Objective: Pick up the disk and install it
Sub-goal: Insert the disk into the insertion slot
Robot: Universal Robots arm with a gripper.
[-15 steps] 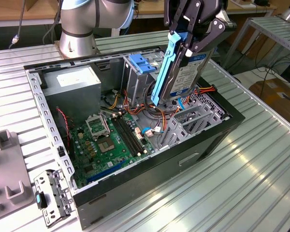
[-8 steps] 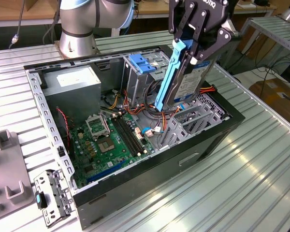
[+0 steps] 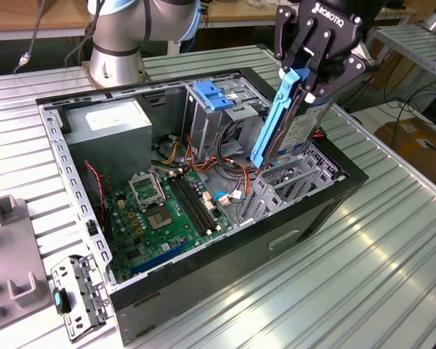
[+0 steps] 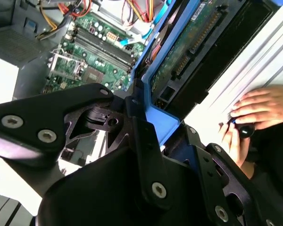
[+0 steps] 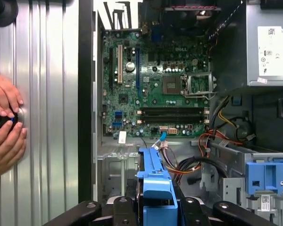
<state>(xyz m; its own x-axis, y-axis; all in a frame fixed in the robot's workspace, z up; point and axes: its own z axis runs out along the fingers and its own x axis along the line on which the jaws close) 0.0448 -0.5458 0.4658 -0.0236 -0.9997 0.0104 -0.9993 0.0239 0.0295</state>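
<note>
The disk point(image 3: 305, 120) is held tilted, its upper end clamped between the fingers point(image 3: 299, 51), over the case point(image 3: 312, 211) edge at the exterior view's right. Insertion is judged in hand; careful alignment is needed.

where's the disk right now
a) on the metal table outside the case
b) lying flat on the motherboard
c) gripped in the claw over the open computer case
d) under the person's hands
c: in the exterior view the claw is shut on the disk, holding it tilted on edge by its blue carrier over the open computer case.
</note>
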